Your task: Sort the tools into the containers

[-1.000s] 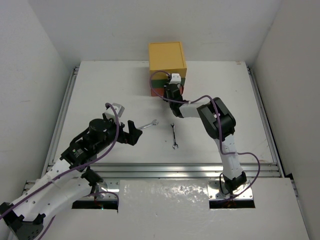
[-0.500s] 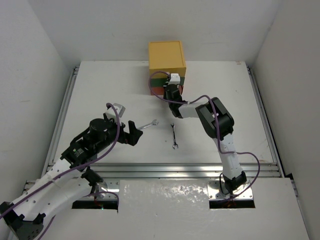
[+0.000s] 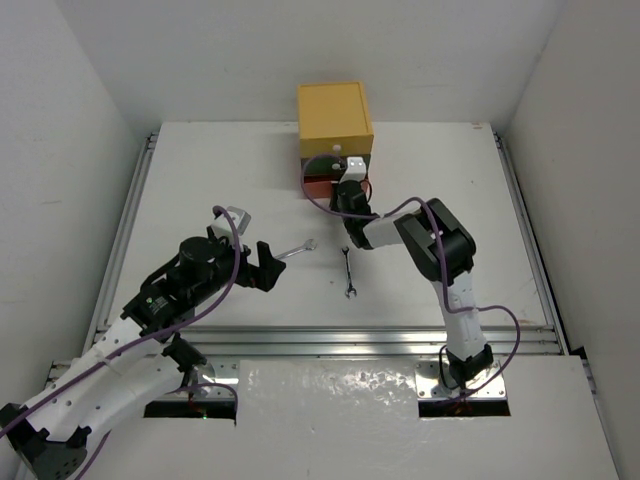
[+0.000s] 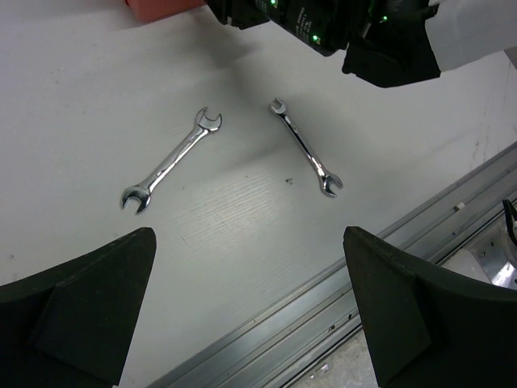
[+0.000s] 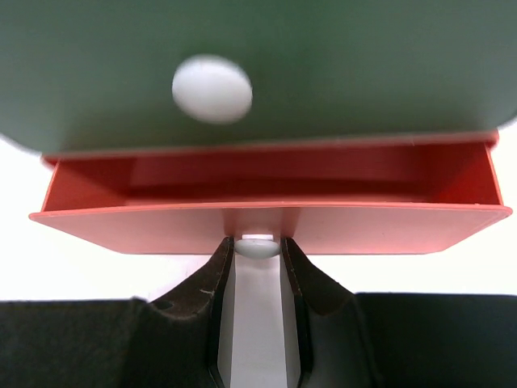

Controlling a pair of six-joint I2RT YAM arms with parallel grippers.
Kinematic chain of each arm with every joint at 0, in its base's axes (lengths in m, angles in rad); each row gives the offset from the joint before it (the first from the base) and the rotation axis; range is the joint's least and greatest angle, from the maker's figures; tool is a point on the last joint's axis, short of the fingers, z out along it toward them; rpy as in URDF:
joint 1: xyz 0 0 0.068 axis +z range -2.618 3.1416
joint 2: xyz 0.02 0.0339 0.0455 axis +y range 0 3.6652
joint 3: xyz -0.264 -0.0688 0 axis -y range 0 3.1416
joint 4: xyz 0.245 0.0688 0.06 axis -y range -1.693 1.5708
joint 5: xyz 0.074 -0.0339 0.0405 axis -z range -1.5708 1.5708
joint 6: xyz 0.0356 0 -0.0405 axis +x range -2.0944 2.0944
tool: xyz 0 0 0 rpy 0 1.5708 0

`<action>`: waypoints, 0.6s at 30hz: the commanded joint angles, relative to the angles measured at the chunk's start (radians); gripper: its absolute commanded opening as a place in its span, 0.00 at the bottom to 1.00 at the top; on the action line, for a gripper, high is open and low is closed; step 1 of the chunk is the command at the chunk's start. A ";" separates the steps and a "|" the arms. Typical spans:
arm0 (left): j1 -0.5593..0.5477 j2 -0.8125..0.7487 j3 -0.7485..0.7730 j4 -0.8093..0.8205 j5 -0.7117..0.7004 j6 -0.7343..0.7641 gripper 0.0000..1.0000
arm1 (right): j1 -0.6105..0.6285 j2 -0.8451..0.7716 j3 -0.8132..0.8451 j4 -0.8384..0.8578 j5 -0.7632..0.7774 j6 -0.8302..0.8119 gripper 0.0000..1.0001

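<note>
The right arm (image 3: 440,260) stretches from the near edge toward the chest (image 3: 334,112) at the table's (image 3: 200,170) far edge. Its wrist is low and level, and the right fingers (image 5: 224,259) are clamped on the white knob (image 5: 257,246) of the red-orange bottom drawer (image 5: 161,226), which stands partly open beneath the green drawer (image 5: 339,73). The left arm (image 3: 185,285) is bent over the near-left part of the table, its left fingers (image 4: 97,299) spread wide and grasping nothing. Two silver wrenches (image 4: 171,159) (image 4: 304,148) lie mid-table, apart.
</note>
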 commanded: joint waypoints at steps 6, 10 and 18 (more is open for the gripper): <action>0.009 -0.014 -0.010 0.057 0.009 0.008 1.00 | 0.035 -0.144 -0.162 0.166 0.000 0.038 0.04; 0.009 -0.016 -0.010 0.057 0.009 0.008 1.00 | 0.056 -0.187 -0.239 0.216 0.005 0.047 0.04; 0.009 -0.020 -0.010 0.055 0.009 0.006 1.00 | 0.075 -0.256 -0.303 0.175 0.004 0.070 0.33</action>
